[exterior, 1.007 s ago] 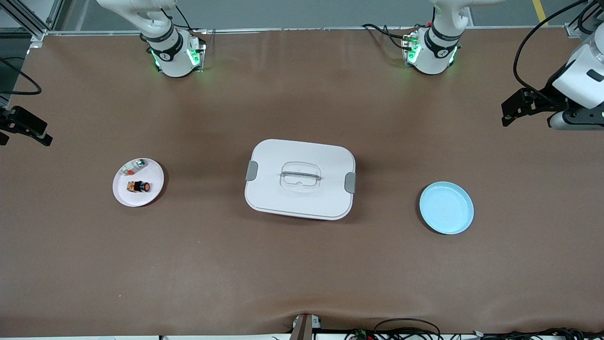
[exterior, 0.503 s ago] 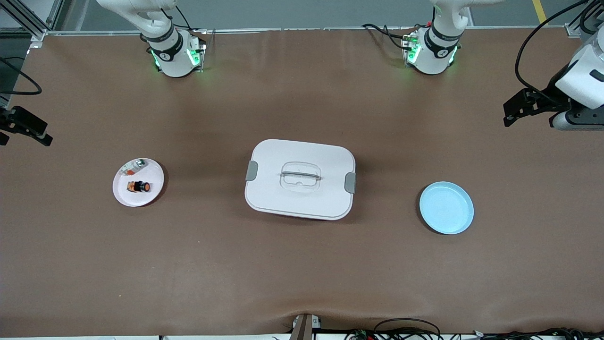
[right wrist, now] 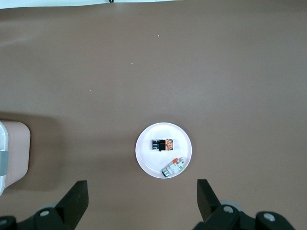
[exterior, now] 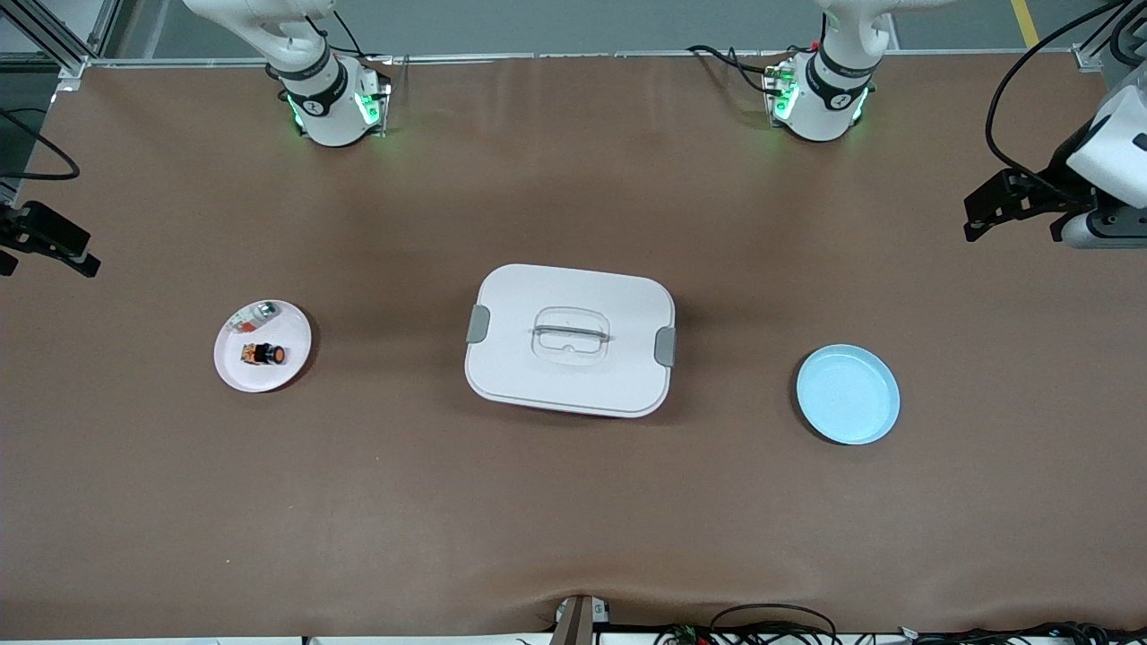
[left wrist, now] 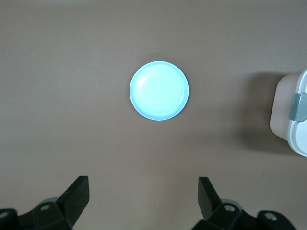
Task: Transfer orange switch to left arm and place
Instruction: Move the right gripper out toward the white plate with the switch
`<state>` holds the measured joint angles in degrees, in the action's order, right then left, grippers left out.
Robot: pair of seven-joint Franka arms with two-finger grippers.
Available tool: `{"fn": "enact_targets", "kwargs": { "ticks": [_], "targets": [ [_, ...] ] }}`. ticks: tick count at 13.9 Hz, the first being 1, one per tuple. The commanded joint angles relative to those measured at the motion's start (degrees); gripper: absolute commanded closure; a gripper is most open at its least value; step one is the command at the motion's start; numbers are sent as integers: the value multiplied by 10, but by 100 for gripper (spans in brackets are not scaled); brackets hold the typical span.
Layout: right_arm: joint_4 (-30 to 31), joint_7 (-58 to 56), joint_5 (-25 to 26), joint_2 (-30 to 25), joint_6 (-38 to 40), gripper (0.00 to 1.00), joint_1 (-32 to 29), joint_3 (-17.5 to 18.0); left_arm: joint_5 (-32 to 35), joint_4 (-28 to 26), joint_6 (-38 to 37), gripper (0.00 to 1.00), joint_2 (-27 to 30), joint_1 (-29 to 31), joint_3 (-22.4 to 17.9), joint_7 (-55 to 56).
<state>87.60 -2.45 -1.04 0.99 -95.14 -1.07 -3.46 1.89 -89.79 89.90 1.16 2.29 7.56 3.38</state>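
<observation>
Since the earlier frames the left arm's wrist has drifted outward, toward the edge of the front view at its own end of the surface; the plates, the box and the right arm stay where they were.

The left gripper (left wrist: 141, 194) hangs high over the bare brown surface (exterior: 573, 502) at the left arm's end, its jaws spread wide with nothing between them. Its wrist view looks down on the blue plate (left wrist: 159, 90), which carries nothing.

The right gripper (right wrist: 141, 197) is also raised, over the surface at the right arm's end, jaws spread wide and holding nothing.

The orange switch (exterior: 266, 355) lies on its side on the pink plate (exterior: 288, 365), toward the right arm's end of the surface. On the same plate, just beside the switch and farther from the front camera, lies a small silver-green part (exterior: 260, 312).

The box (exterior: 511, 358) sits closed in the middle of the surface, between the two plates and well apart from each, with a grey clasp (exterior: 478, 323) at either short side.
</observation>
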Motion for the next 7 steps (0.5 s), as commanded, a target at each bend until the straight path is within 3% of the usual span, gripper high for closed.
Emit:
{"fn": "enact_targets", "kwargs": {
  "ticks": [1, 7],
  "targets": [
    [-16, 12, 0, 9, 11, 0, 8, -1, -1, 10, -6, 0, -4, 0, 1, -8],
    [-9, 14, 2, 22, 86, 0, 0, -3, -1, 5, -6, 0, -4, -3, 5, 0]
  ]
}}
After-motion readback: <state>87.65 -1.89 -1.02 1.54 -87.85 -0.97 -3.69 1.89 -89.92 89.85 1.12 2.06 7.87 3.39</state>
